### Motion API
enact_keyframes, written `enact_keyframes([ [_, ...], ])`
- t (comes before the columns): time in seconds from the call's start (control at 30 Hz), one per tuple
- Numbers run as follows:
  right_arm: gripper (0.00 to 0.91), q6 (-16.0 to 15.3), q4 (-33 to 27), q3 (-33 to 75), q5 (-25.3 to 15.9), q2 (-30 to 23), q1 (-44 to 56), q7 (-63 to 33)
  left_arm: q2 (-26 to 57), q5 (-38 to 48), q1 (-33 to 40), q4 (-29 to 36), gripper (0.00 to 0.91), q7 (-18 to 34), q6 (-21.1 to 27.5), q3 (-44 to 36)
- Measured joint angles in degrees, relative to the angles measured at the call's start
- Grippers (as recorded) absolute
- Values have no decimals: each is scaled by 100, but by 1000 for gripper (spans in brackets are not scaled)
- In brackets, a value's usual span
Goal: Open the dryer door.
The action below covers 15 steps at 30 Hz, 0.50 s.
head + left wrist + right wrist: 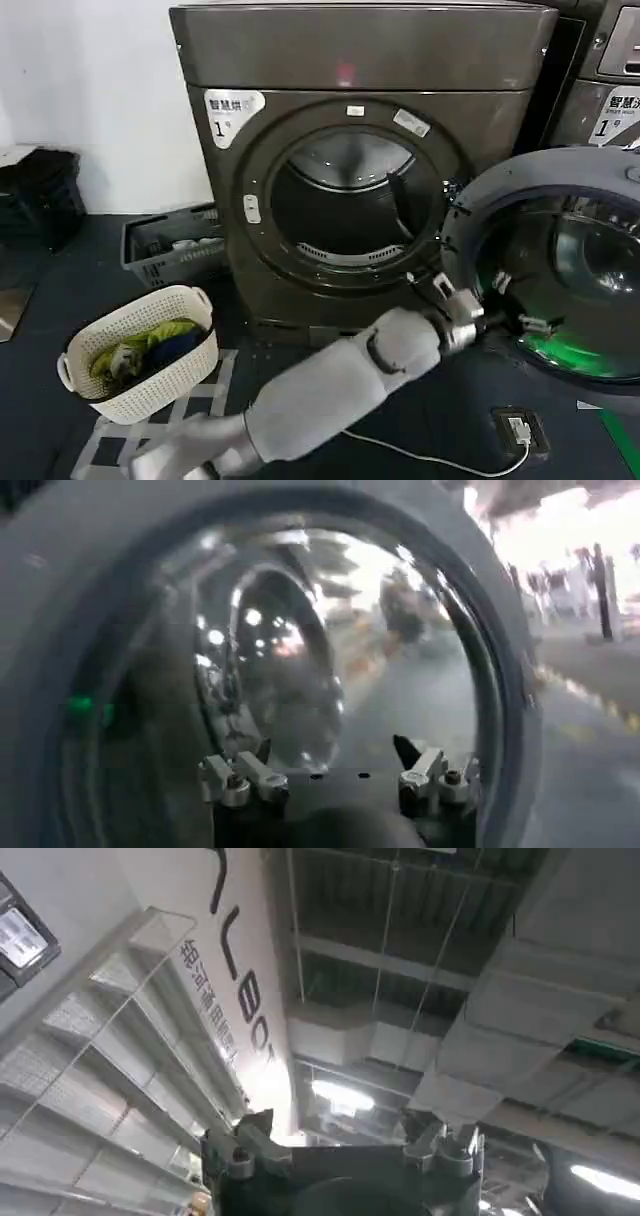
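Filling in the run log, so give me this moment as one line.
task: open dryer door | dryer door: swung open | left gripper: open, at door's inner face | right gripper: open, pointing at ceiling

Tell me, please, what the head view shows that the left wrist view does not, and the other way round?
The head view alone shows the dryer's open drum mouth, the white laundry basket of clothes on the floor and the left arm reaching across. The left wrist view alone shows the door's glass close up, with bright reflections in it. Both show the dryer door swung open, its grey inner face toward the camera, and the left gripper open at it.
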<state>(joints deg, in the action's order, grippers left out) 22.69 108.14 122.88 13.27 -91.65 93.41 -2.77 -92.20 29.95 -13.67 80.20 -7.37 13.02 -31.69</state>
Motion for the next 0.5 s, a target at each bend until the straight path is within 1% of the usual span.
enact_keyframes([
  [0.2,907,73,61,-82,-101,-53,-50,0,0,-4,-23,-2,907,482,-94,44],
  [0.37,907,74,161,-119,-125,-55,-94,-2,0,-115,15,-55,907,980,-132,72],
  [0.5,907,83,204,-141,-140,-55,-105,-4,0,-333,10,-118,907,1133,-71,104],
])
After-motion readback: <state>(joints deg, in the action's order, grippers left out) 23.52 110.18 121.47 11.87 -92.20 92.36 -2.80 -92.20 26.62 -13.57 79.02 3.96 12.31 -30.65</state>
